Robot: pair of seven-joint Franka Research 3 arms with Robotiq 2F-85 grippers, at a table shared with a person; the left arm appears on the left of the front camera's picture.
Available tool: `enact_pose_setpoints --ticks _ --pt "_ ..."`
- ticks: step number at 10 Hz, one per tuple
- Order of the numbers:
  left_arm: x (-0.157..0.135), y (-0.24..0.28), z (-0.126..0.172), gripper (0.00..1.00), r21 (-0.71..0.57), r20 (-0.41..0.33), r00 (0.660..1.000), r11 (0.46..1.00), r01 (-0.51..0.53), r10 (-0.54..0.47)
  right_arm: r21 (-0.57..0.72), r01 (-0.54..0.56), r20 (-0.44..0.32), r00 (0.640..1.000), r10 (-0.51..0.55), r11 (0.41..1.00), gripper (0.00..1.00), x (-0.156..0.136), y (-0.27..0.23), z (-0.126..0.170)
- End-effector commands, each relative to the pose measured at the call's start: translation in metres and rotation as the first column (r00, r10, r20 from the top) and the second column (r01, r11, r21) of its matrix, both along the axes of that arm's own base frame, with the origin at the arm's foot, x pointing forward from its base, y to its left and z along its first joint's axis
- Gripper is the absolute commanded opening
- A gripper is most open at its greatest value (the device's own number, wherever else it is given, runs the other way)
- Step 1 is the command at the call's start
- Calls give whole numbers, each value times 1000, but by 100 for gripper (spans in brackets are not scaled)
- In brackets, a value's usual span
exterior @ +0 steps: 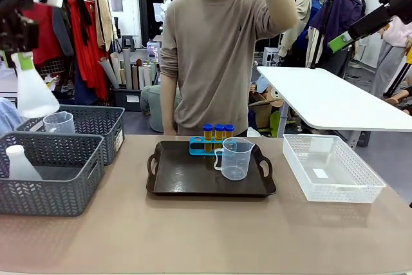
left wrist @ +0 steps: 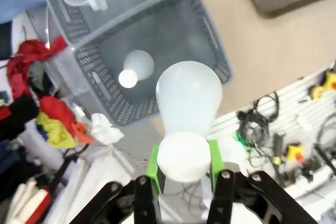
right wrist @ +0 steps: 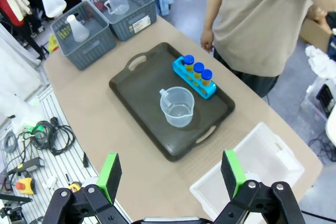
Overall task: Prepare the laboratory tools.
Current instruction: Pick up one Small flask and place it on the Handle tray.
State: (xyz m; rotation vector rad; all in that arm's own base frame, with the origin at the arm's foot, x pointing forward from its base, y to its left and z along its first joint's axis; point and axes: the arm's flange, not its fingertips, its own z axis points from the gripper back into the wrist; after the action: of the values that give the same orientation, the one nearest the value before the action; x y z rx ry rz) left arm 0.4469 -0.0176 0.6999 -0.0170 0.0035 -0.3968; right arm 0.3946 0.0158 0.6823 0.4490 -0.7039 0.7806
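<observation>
My left gripper [exterior: 22, 60] is shut on the neck of a white conical flask [exterior: 32, 98], held high above the grey baskets. In the left wrist view its green pads [left wrist: 153, 169] clamp the flask [left wrist: 189, 98] near the mouth. A second flask [exterior: 19, 163] stands in the front basket, and a clear beaker [exterior: 59, 122] sits in the rear one. On the dark tray [exterior: 187, 181] stand another clear beaker [exterior: 235, 158] and the blue rack [exterior: 201, 148] with three amber tubes [exterior: 218, 132]. My right gripper [right wrist: 172, 174] hangs open, high above the table's right side.
Two grey mesh baskets [exterior: 87, 181] stand at the left. A white mesh basket [exterior: 351, 188] sits at the right. A person in a beige sweater [exterior: 212, 49] stands right behind the tray, one arm raised. A white table [exterior: 335, 98] is behind on the right.
</observation>
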Motion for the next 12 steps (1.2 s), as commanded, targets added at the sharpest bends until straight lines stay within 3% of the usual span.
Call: enact_pose_setpoints --ticks 1,3,4,6,8,10,12 --pt "14 3 28 0 -28 -37 995 996 91 -92 23 -15 11 1000 14 1000 100 1 1 1" --pt "10 0 38 0 -29 -6 991 991 130 -131 23 -15 11 1000 14 1000 100 1 1 1" --pt "4 -4 24 0 -5 -14 997 997 77 -78 23 -15 11 1000 14 1000 100 1 1 1" --pt "4 -4 24 0 -5 -14 997 997 77 -78 23 -15 11 1000 14 1000 100 1 1 1" --pt "-1 -16 18 0 -29 3 991 991 130 -130 23 -15 11 1000 14 1000 100 1 1 1" --pt "4 -49 44 0 -4 115 976 982 187 -185 23 -15 11 1000 14 1000 100 1 1 1" --pt "11 -85 44 0 -2 119 958 965 264 -262 23 -15 11 1000 14 1000 100 1 1 1"
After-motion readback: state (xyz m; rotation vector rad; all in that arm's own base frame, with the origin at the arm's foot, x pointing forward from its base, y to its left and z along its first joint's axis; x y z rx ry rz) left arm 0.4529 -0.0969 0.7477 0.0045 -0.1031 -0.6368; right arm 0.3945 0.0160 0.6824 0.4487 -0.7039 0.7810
